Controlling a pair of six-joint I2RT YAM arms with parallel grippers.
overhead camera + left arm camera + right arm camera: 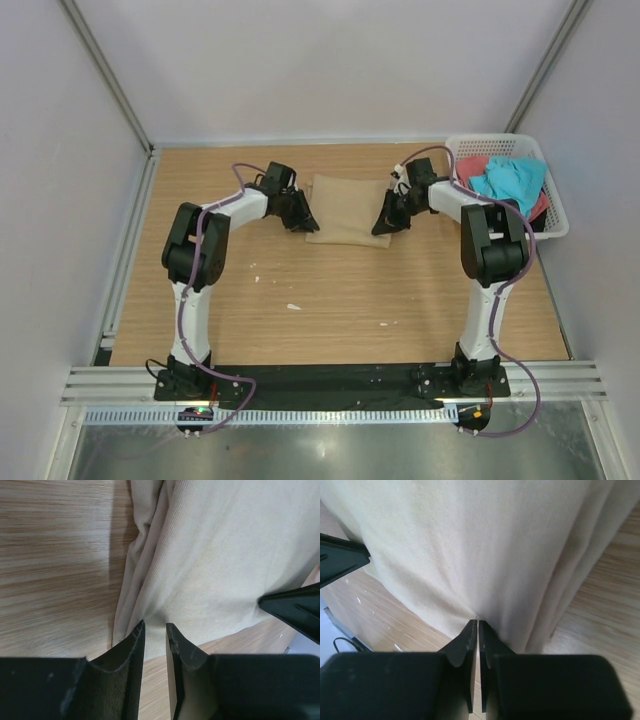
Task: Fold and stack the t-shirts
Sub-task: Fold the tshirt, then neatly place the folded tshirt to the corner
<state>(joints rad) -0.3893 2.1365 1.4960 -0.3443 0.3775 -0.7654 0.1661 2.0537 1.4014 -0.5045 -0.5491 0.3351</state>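
Note:
A tan t-shirt [348, 210] lies folded into a rectangle on the wooden table, at the back middle. My left gripper [300, 215] is at its left front corner. In the left wrist view the jaws [155, 626] stand a narrow gap apart, with the shirt's edge [210, 570] at the tips and bare wood between them. My right gripper [388, 220] is at the right front corner. In the right wrist view it [478, 622] is shut, pinching the shirt's edge [470, 545]. A turquoise t-shirt [510, 180] and a coral-red t-shirt [472, 168] lie in the basket.
A white lattice basket [555, 215] stands at the back right, close to my right arm. Grey walls enclose the table on three sides. Small white specks [293, 306] lie on the wood in front of the shirt.

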